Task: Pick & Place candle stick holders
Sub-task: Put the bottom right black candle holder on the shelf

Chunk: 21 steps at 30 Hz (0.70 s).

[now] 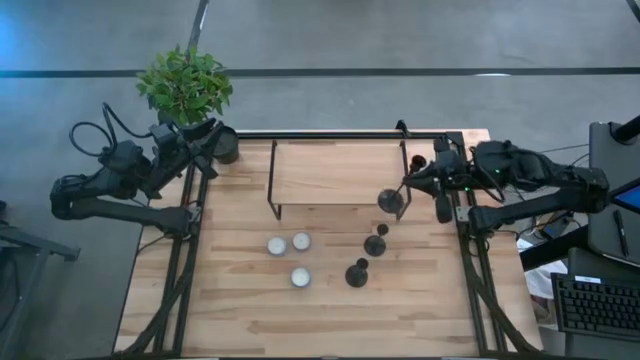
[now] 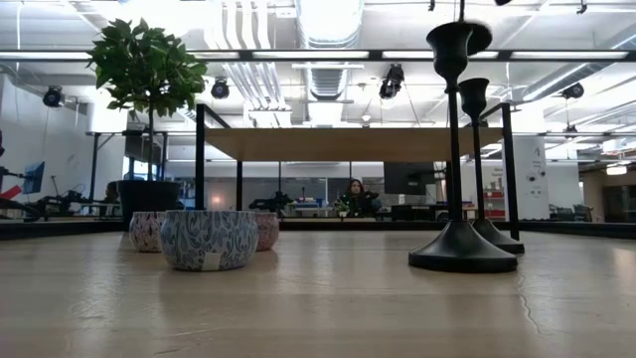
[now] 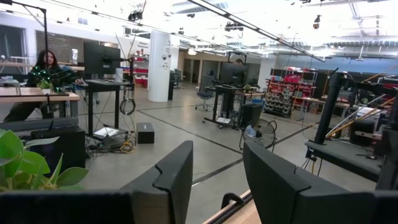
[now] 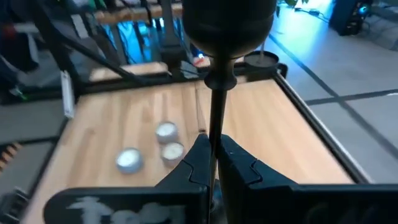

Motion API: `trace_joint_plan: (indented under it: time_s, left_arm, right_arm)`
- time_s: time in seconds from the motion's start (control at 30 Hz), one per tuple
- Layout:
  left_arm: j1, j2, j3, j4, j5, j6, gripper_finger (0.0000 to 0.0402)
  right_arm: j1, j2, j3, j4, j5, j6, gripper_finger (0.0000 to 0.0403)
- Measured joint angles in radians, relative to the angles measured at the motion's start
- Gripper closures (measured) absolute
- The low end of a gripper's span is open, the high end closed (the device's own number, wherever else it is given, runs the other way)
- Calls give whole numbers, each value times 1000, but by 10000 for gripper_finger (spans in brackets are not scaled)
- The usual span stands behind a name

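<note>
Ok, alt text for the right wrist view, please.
The right hand is shut on a black candle stick holder, gripping its thin stem. Beyond lie the wooden table and three white tealight candles.

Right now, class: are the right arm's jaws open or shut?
Shut on a candlestick: the right gripper pinches its thin stem.

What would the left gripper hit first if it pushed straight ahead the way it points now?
Probably nothing close. The left gripper, open, faces off the table's far edge into the room; between its fingers floor and, lower down, the table's edge show. The plant sits off to one side. Depth is hard to judge.
</note>
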Motion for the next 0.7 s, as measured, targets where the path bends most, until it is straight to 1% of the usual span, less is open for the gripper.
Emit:
trace_joint_plan:
  time_s: [0.2, 0.37, 0.53, 0.7]
  left_arm:
    - [0, 0, 0, 0, 0, 0, 252]
    - [0, 0, 0, 0, 0, 0, 252]
    - [0, 0, 0, 0, 0, 0, 252]
    - [0, 0, 0, 0, 0, 0, 252]
  right_arm:
    - [-127, 64, 50, -3, -138, -99, 394]
    - [-220, 106, 78, -3, -210, -170, 394]
    - [-305, 141, 88, 1, -268, -219, 394]
    - [-373, 148, 57, 80, -276, -234, 394]
